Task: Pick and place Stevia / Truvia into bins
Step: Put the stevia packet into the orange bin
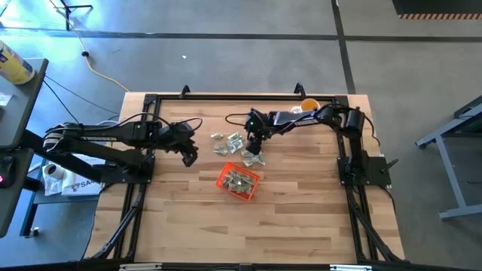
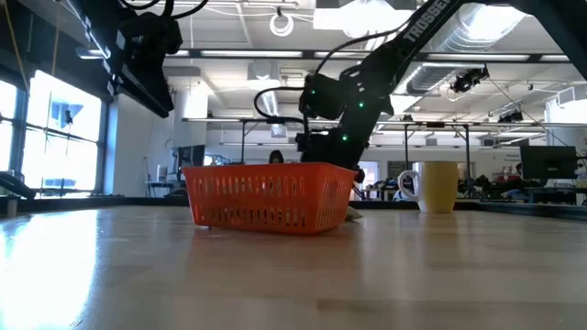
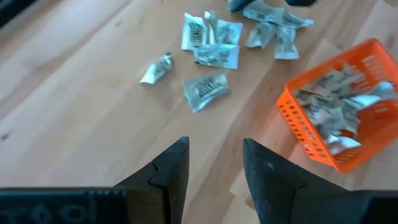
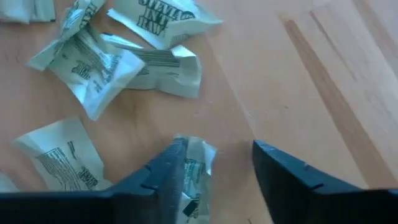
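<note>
Stevia sachets [image 1: 232, 141] loose beside the orange bin [image 1: 238, 181], right pincer [image 4: 214, 171] spread over one, left pincer [image 3: 214, 171] spread, raised.

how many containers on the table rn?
2: the orange bin sits mid-table, and a yellow cup stands at the far edge. The high view shows no others, though the arms could hide something small.

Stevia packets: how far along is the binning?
Partly done. The orange bin already holds a heap of packets. The right gripper is down at a loose packet by one finger, nothing lifted yet. The left gripper hovers open, empty. Several loose sachets remain on the table.
</note>
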